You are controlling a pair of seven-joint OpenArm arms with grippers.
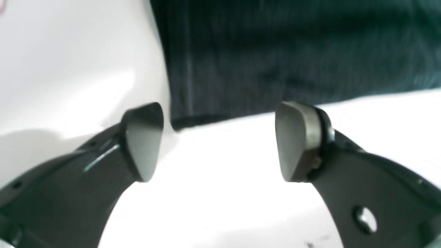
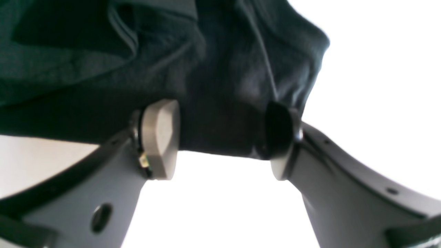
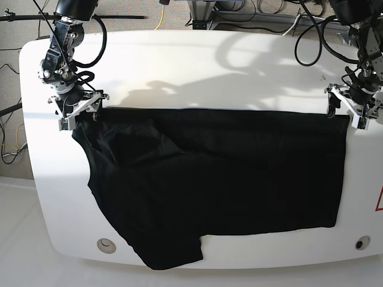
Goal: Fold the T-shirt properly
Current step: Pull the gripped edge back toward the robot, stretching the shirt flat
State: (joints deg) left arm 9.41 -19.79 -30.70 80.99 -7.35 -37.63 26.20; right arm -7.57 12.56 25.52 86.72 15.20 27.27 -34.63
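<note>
Left gripper jaws wide, empty, at T-shirt corner | right gripper open over bunched shirt, tabletop's far edge

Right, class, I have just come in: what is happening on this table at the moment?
A two-armed robot is folding a black T-shirt spread over a white table. The right gripper, at the shirt's far corner on the left of the base view, has its jaws open over the cloth. The left gripper, at the other far corner, has its jaws wide open with nothing between them, just beside the shirt's edge. One sleeve hangs toward the table's near edge. The shirt is still wrinkled near the right gripper.
</note>
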